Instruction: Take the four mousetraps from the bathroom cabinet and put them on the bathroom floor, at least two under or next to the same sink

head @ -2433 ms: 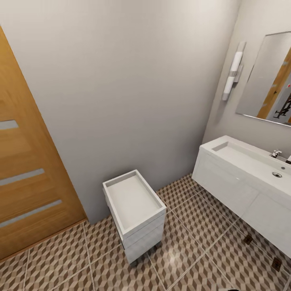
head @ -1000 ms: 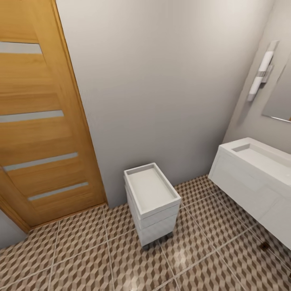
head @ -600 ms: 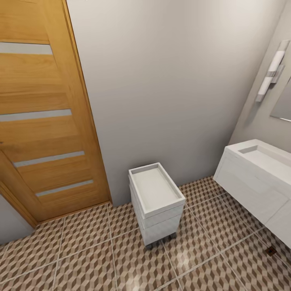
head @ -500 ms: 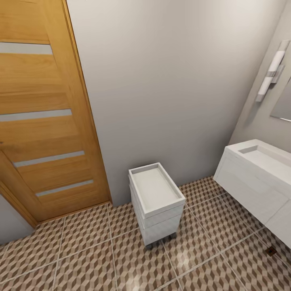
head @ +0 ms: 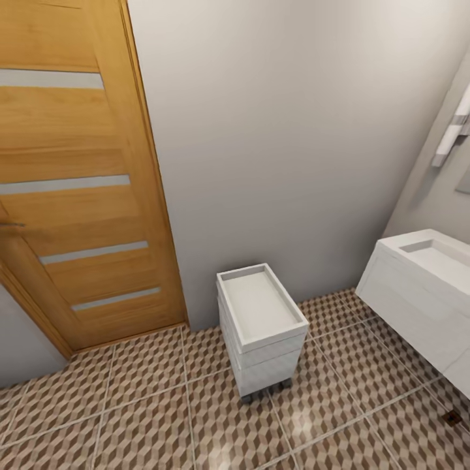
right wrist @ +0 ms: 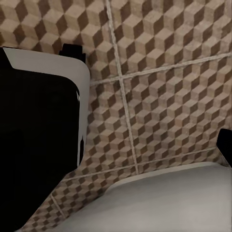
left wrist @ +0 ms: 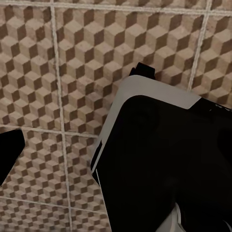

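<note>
The bathroom floor (head: 143, 405) of cube-pattern tiles spreads across the head view. At the right stands the white sink (head: 431, 261) on its vanity. One small dark mousetrap (head: 452, 418) lies on the tiles just below the vanity's front. The cabinet is in view. In the left wrist view a single dark fingertip (left wrist: 8, 154) hangs over the tiles beside my black-and-white base (left wrist: 164, 159). The right wrist view has a dark fingertip (right wrist: 226, 147) at its edge, also above tiles. Nothing is held between the fingers.
A small white drawer unit (head: 261, 326) with a tray top stands against the grey wall. A wooden door (head: 78, 196) with pale glass strips is at the left. A wall lamp (head: 452, 134) hangs above the sink. My base (right wrist: 38, 140) is close to both wrists.
The camera has turned left: drawer unit, sink and lamp slid right in the picture, the mirror left it, and more of the door shows. Nothing in the room itself moved.
</note>
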{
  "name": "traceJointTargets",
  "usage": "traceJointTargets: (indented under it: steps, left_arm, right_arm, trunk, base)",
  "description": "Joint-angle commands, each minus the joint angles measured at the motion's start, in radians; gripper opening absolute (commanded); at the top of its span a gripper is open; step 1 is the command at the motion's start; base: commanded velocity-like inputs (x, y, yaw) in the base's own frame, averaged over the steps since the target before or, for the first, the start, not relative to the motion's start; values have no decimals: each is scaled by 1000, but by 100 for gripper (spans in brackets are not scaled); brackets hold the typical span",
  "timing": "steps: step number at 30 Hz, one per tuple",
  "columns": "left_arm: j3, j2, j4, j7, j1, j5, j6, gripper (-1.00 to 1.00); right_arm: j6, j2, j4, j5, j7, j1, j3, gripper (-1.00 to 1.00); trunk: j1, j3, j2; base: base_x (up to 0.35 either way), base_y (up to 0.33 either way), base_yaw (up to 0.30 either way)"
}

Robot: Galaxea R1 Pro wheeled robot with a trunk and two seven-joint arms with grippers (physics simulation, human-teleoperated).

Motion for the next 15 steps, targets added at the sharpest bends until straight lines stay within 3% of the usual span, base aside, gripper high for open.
traceJointTargets:
  steps: [1, 15]
  left_arm:
    - [3, 0, 2, 3, -2, 5, 1, 100]
    - [3, 0, 2, 3, -2, 5, -2, 100]
  right_arm:
    - [2, 0, 1, -5, 6, -1, 9, 100]
    - [2, 1, 1, -5, 6, -1, 10, 100]
  trunk:
    - [1, -2, -2]
    - [1, -2, -2]
  base:
    - [0, 0, 250]
    - [0, 0, 281]
